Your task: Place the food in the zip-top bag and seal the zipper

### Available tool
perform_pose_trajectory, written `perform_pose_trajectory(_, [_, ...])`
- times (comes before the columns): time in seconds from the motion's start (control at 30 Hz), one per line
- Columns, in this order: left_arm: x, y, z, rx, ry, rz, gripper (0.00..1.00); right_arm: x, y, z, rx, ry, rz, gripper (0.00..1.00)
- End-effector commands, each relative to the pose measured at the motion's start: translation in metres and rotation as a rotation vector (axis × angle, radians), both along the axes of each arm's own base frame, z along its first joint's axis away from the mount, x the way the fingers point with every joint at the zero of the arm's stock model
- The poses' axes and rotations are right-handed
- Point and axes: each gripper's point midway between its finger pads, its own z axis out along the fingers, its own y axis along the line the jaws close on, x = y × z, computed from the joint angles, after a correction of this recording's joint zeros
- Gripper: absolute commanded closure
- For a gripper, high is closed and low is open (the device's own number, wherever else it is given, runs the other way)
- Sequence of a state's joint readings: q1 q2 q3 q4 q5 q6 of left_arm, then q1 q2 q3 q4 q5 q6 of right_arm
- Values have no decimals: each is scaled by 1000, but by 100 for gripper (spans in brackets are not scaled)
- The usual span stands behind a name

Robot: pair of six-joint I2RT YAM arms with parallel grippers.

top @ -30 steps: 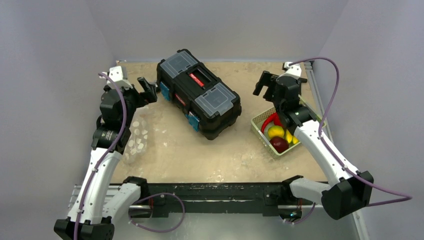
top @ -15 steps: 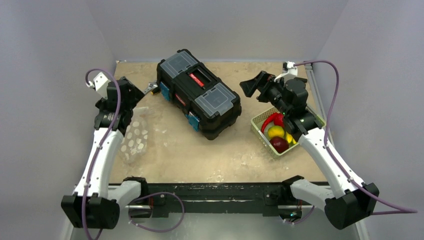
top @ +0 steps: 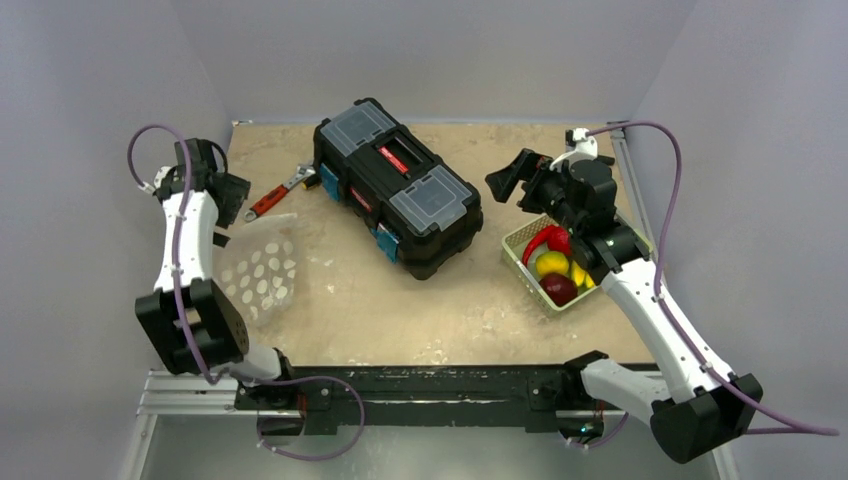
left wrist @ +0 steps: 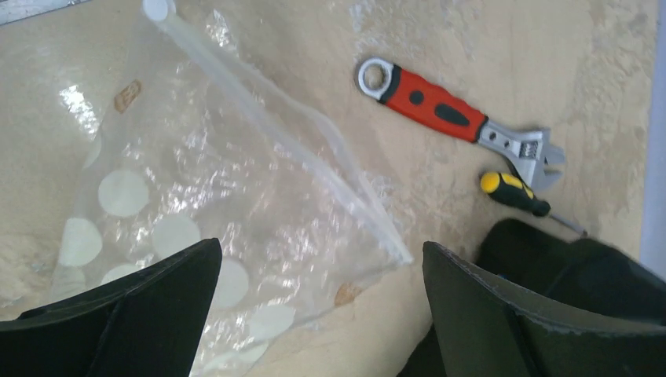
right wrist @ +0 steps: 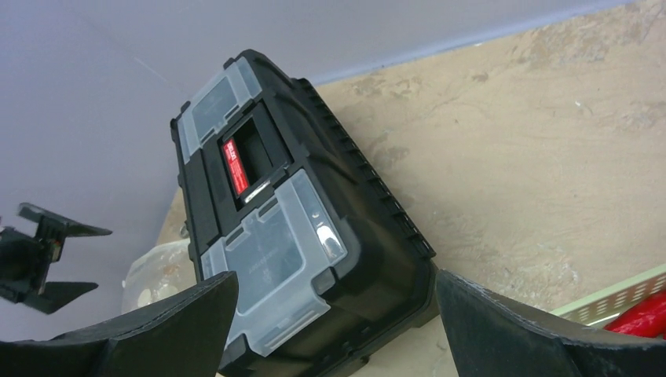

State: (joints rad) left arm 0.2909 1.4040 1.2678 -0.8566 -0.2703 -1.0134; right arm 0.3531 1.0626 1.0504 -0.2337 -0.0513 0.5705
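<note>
Left: zip-top bag (left wrist: 196,204) clear, white dots; zipper (left wrist: 283,129) cloudy clear strip.
Right: basket (top: 520,270) pale green; food inside: red piece (top: 548,240), yellow piece (top: 551,264), dark red piece (top: 560,289).
Far centre: toolbox (top: 398,190) black, smoky clear lid panels, red label, blue latches.
Far left: wrench (left wrist: 455,118) red handle, black inlay, silver head; screwdriver (left wrist: 514,194) yellow-black handle.
Underneath: table (top: 400,310) mottled sandy beige.
Both sides: left arm (top: 185,240), right arm (top: 655,300) white links, black joints; cables (top: 672,170) purple.

black toolbox (top: 397,188) stands between zip-top bag (top: 262,275) and basket (top: 527,279).

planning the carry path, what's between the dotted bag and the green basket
The black toolbox stands between zip-top bag and basket, shown in the top view.
</note>
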Motion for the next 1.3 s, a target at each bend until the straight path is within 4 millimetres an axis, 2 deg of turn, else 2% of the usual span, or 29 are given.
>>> perform_pose_trajectory(0.0, [7,15,-22,-128,137,33,0,-5,-6,20,-12,-61,-10,1])
perform_pose_trajectory(0.1, [13,35,-26,-57,195,48,0,-5,-3,16,-7,-52,3,1])
perform_pose_trajectory(0.2, [13,44,-33,-35,237,68,0,-5,0,9,-1,-33,18,1])
perform_pose_trajectory(0.33, [9,47,-51,-63,320,102,0,-6,3,3,9,-20,26,1])
perform_pose_trajectory(0.5, [3,54,-62,-66,411,126,0,-6,5,4,22,-17,36,1])
perform_pose_trajectory(0.73, [6,58,-80,-67,465,110,0,-8,6,0,22,-12,41,1])
perform_pose_trajectory(0.83, [1,51,-85,-89,468,110,10,-9,5,0,25,-13,40,1])
perform_pose_trajectory(1.0, [-3,45,-89,-93,476,104,38,-11,4,0,27,-17,37,1])
perform_pose_trajectory(1.1, [-1,39,-81,-93,458,85,48,-12,3,-1,27,-16,36,1])
perform_pose_trajectory(1.27, [0,33,-68,-67,399,56,75,-12,2,-4,21,-11,31,1])
